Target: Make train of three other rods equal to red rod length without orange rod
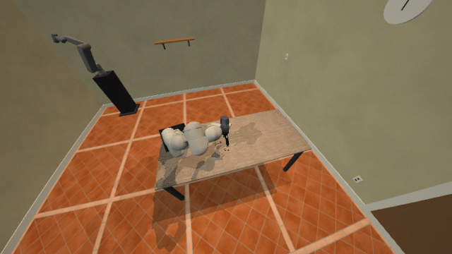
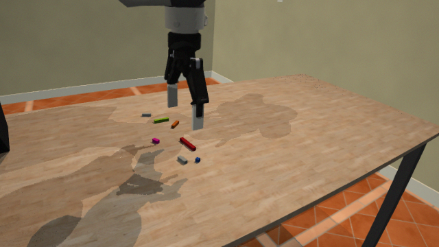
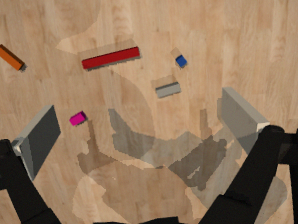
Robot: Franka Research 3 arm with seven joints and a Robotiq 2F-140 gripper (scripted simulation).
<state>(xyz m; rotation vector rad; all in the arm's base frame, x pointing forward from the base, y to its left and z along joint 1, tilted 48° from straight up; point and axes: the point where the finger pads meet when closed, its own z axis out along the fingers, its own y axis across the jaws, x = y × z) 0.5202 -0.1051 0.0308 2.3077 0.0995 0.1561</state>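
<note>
My gripper (image 2: 185, 117) (image 3: 138, 110) is open and empty, above the table among the rods. A red rod (image 2: 187, 144) (image 3: 111, 58) lies flat. A grey rod (image 2: 182, 160) (image 3: 168, 90) and a small blue rod (image 2: 197, 160) (image 3: 181, 61) lie apart near it. A magenta rod (image 1: 220, 142) (image 2: 156, 140) (image 3: 78, 118) lies to one side, towards the left finger in the wrist view. An orange rod (image 2: 175, 124) (image 3: 11, 57) lies farther off. A lime rod (image 2: 161, 120) and a second grey rod (image 2: 146, 114) lie at the back, outside the wrist view. No rods touch.
The wooden table (image 1: 268, 141) (image 2: 309, 154) carries the arm (image 1: 195, 139) at its left part in the top view. Arm shadows fall across the wood near the rods. The table's edge is well away from the rods.
</note>
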